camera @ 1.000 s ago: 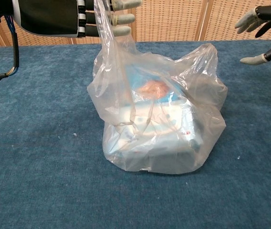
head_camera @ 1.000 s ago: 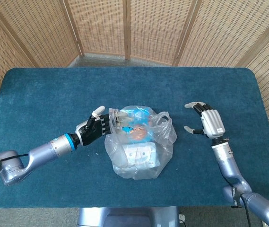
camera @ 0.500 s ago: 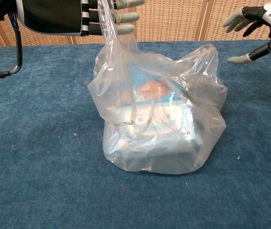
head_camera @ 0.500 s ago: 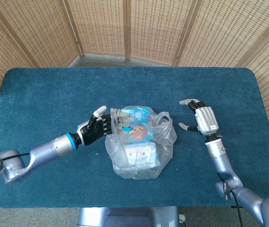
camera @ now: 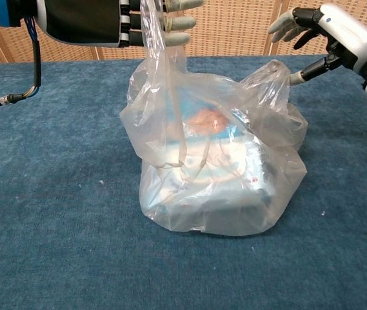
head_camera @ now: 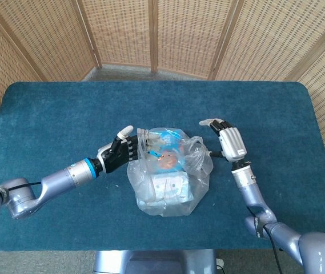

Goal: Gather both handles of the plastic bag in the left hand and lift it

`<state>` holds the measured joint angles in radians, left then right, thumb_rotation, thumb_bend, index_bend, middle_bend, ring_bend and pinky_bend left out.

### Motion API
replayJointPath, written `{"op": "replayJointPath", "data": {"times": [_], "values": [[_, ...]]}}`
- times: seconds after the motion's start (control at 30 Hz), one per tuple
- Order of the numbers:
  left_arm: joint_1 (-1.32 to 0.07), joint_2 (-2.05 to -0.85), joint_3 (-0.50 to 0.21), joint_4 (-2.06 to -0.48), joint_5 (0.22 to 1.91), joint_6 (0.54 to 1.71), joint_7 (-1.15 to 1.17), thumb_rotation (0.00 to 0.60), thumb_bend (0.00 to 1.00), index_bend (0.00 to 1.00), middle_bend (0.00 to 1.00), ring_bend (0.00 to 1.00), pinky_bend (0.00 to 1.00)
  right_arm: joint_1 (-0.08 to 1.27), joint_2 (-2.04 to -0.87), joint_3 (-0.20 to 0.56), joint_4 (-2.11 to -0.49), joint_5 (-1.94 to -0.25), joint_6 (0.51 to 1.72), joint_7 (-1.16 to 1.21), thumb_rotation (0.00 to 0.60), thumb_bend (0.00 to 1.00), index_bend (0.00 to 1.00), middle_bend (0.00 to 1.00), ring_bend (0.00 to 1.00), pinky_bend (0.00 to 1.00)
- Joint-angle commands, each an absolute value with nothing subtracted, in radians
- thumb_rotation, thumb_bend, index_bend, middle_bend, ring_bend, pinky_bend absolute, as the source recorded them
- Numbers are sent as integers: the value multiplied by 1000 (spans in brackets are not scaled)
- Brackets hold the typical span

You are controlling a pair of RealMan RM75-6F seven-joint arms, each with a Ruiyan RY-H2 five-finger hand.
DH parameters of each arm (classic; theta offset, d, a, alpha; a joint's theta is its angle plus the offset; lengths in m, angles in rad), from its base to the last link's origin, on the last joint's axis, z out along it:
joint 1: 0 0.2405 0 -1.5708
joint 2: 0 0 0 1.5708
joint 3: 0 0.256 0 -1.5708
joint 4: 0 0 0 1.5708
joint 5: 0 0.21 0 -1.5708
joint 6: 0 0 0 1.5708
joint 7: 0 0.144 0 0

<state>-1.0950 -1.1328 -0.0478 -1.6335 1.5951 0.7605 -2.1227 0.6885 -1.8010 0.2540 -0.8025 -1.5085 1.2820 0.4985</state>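
Observation:
A clear plastic bag (head_camera: 168, 185) (camera: 215, 194) sits mid-table with a white box and a blue-and-orange packet inside. My left hand (head_camera: 118, 155) (camera: 99, 20) is at the bag's left top and holds the left handle (camera: 155, 48), which rises taut across its fingers. The right handle (head_camera: 195, 145) (camera: 269, 71) stands loose at the bag's upper right. My right hand (head_camera: 226, 140) (camera: 322, 29) hovers just beside it, fingers spread and holding nothing, its thumb tip close to the plastic; whether it touches is unclear.
The table (head_camera: 48, 114) is covered in dark blue felt. Woven wicker screens (head_camera: 191, 34) stand behind its far edge. A thin black cable (camera: 28, 77) hangs from my left wrist.
My right hand has swung left, from well clear of the bag to right beside its right handle. My left hand has shifted slightly right, still holding the left handle.

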Motion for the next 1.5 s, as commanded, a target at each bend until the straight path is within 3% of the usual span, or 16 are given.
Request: {"op": "replayJointPath", "data": {"times": [0.03, 0.53, 0.9, 1.5], "values": [[-1098, -1137, -50, -1629, 1592, 757, -2121, 0, 206, 186, 203, 172, 249, 698, -1803, 260, -831, -1502, 1281, 504, 588, 127, 271, 314, 279, 280], [-1103, -1153, -52, -1611, 1594, 751, -2127, 0, 206, 187, 203, 172, 249, 713, -1794, 316, -961, -1428, 1271, 500, 585, 116, 290, 322, 278, 273], [-1093, -1137, -42, -1614, 1604, 768, -2141, 0, 206, 186, 203, 172, 250, 682, -1781, 390, -1030, -1359, 1336, 511, 584, 118, 324, 356, 296, 260], [-1061, -1117, -57, -1623, 1594, 826, -2149, 0, 206, 186, 203, 173, 251, 603, -1611, 481, -1342, -1276, 1360, 525, 583, 114, 332, 358, 296, 238]]}}
